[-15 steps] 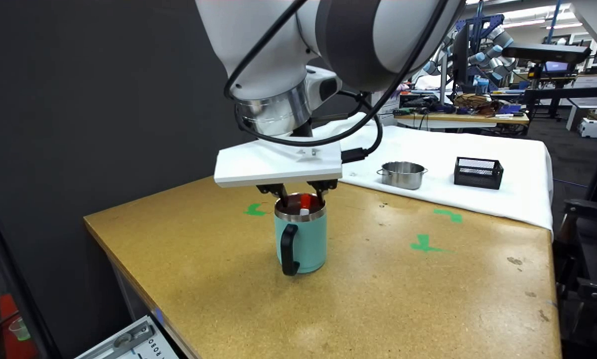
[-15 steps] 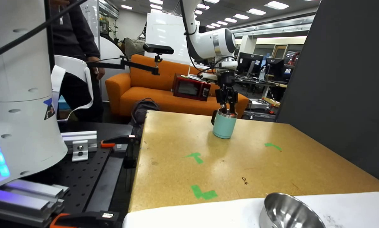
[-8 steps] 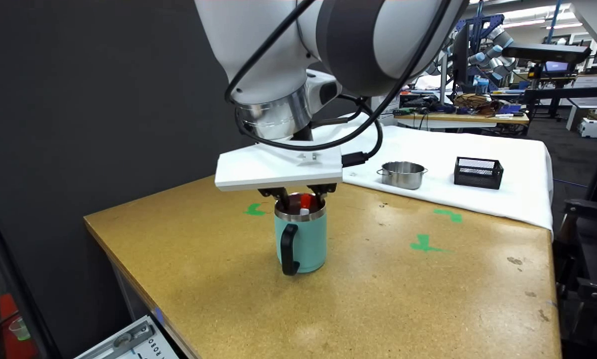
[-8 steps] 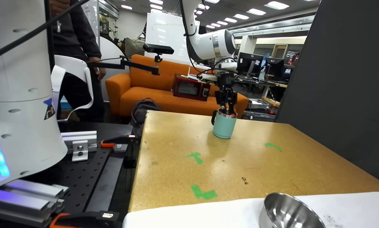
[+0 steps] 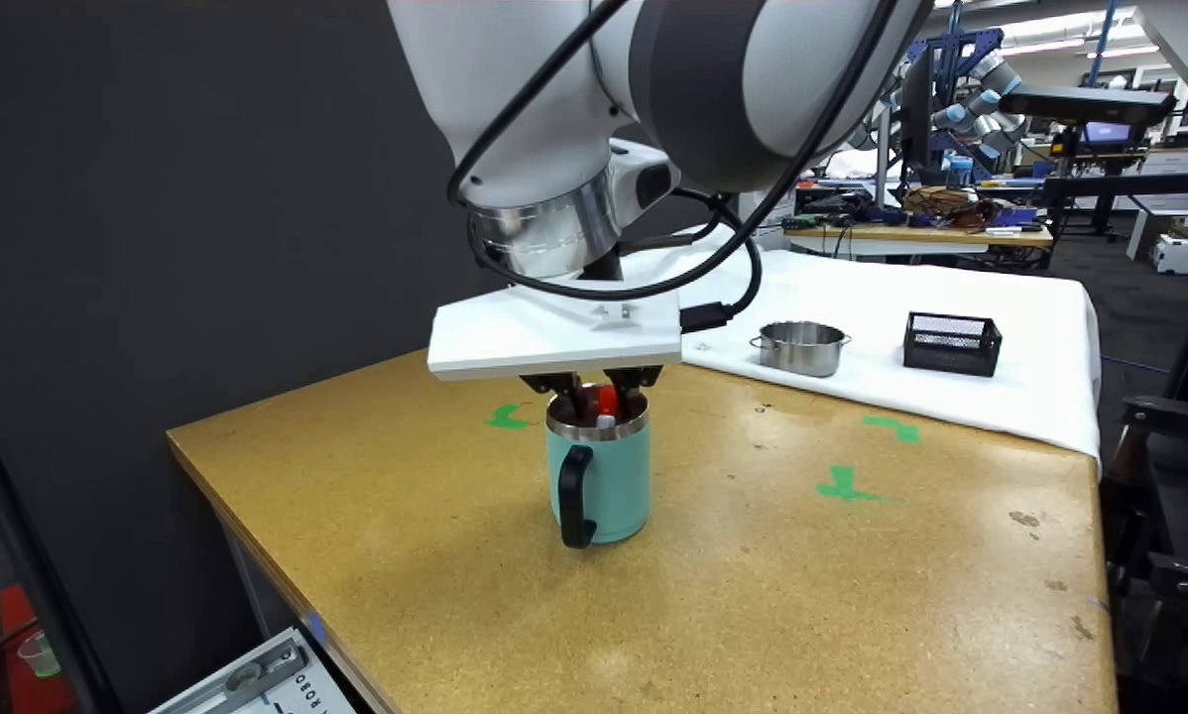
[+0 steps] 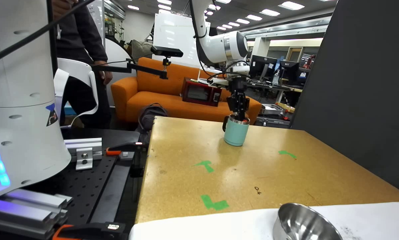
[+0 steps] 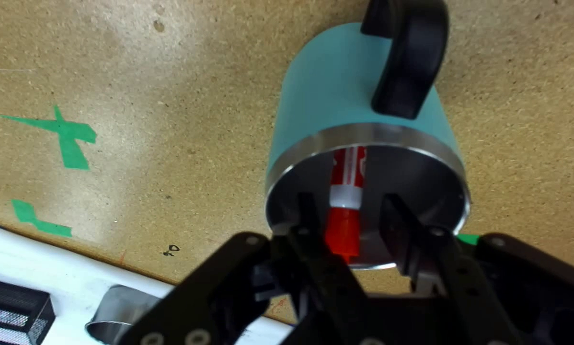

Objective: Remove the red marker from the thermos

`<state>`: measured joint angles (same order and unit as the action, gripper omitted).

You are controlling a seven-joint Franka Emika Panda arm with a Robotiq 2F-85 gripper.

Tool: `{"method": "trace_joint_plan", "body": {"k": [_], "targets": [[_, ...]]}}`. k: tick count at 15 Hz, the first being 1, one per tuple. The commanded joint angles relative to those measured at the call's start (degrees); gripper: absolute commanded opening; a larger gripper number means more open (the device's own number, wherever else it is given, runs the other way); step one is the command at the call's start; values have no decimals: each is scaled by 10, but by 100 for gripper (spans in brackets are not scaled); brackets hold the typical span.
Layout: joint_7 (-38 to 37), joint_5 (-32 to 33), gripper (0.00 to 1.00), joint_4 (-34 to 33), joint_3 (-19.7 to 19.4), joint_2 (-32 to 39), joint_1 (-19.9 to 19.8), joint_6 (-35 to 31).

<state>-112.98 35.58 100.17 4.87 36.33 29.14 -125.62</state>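
The teal thermos (image 5: 616,486) stands upright on the wooden table, and it also shows in an exterior view (image 6: 236,134) and the wrist view (image 7: 327,91). The red marker (image 7: 343,230) leans inside it, red cap up, with its lower end hidden by the cup wall. The marker's cap shows at the mouth in an exterior view (image 5: 608,400). My gripper (image 7: 350,197) points down with its fingertips inside the mouth, one on each side of the marker. The fingers are partly open. A gap shows on the right side, and the left finger is closer to the marker.
The thermos's black handle (image 5: 574,496) sticks out at its side. A metal pot (image 5: 802,349) and a black mesh basket (image 5: 951,344) stand on a white cloth (image 5: 1001,407) beside the wooden table (image 5: 802,595). A dark panel (image 5: 207,198) rises along one table edge.
My gripper has lowered slightly into the thermos. Its fingers have moved closer together around the marker in the last half second. The thermos and marker stay in place.
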Motion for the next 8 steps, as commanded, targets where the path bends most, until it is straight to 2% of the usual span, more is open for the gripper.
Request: {"method": "trace_joint_plan", "body": {"k": [1, 3, 8], "targets": [[2, -8, 10, 1, -2, -2, 1, -1], [2, -9, 0, 1, -2, -2, 1, -1], [0, -10, 0, 0, -2, -2, 1, 1]]}}
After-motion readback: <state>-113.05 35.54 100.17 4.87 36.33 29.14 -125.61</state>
